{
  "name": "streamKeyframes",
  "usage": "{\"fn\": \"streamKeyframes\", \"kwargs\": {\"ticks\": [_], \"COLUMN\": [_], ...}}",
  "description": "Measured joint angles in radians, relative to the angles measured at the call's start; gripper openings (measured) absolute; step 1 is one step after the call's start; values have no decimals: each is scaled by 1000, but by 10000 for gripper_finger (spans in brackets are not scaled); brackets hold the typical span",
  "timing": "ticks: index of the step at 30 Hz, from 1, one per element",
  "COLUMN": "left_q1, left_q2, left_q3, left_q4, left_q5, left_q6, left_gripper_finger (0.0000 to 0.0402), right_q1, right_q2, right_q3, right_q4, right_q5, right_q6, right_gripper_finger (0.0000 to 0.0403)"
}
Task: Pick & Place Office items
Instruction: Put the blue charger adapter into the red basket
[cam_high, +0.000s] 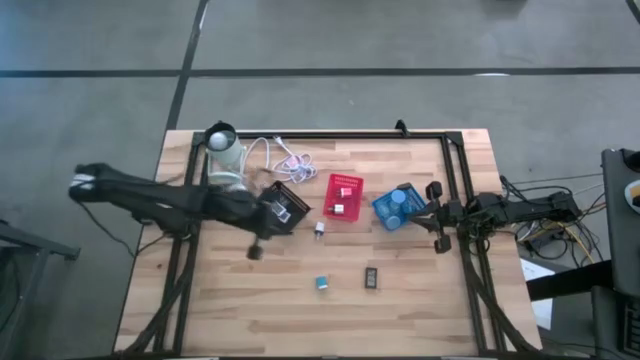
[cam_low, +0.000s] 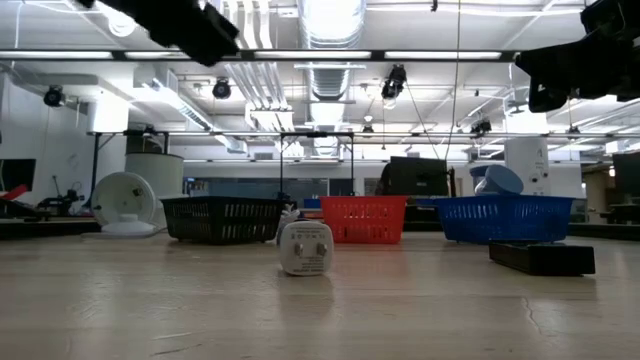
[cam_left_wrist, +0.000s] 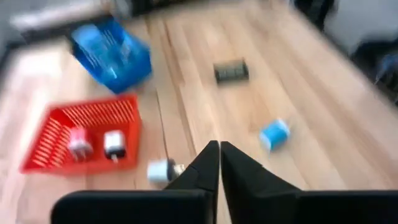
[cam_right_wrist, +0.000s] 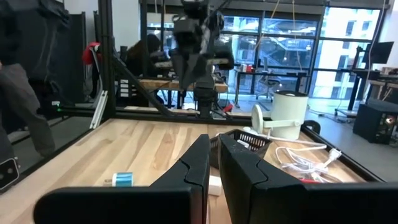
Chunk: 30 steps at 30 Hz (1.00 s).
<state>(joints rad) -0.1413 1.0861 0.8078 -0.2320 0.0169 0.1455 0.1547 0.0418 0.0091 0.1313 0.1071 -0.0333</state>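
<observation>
My left gripper (cam_high: 256, 250) is shut and holds nothing. It hovers above the table just on the near side of the black mesh bin (cam_high: 285, 206). Past its fingertips (cam_left_wrist: 219, 151) lie a small white plug-like piece (cam_left_wrist: 160, 170), a blue-teal block (cam_left_wrist: 273, 134) and a dark block (cam_left_wrist: 231, 71), each flat on the wood. The red bin (cam_high: 343, 197) holds a pink and a white block. Pale-blue round pieces sit in the blue bin (cam_high: 397, 206). My right gripper (cam_right_wrist: 213, 149), shut and holding nothing, waits by the table's right edge (cam_high: 438, 240).
A white lamp (cam_high: 224, 150) and its coiled cable (cam_high: 285, 158) sit at the far left behind the black bin. A black frame rail (cam_high: 455, 180) runs along the right side. In the low view the white piece (cam_low: 305, 247) and the dark block (cam_low: 540, 257) lie in front of the bins.
</observation>
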Motion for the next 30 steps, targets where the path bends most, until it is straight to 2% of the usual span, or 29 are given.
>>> {"fn": "streamKeyframes", "kwargs": {"ticks": [3,7,12,18,21,25,30], "left_q1": [-23,-84,-132,-145,-145,-145,-149], "left_q2": [146,331,520,729,789,865,903], "left_q3": [160,298,509,718,784,813,815], "left_q4": [-66,-135,-178,-374,-453,-578,-583], "left_q5": [16,116,97,62,74,75,51], "left_q6": [67,196,225,243,307,412,537], "left_gripper_finger": [45,95,161,218,239,257,261], "right_q1": [0,0,0,0,0,0,0], "right_q2": [0,2,3,6,6,6,6], "right_q3": [0,0,0,0,0,0,0], "right_q4": [-2,-11,-31,-31,-31,-48,-50], "right_q5": [0,-1,-1,-2,-1,-1,-1], "right_q6": [4,13,27,27,27,36,40], "right_gripper_finger": [29,29,29,29,29,29,29]}}
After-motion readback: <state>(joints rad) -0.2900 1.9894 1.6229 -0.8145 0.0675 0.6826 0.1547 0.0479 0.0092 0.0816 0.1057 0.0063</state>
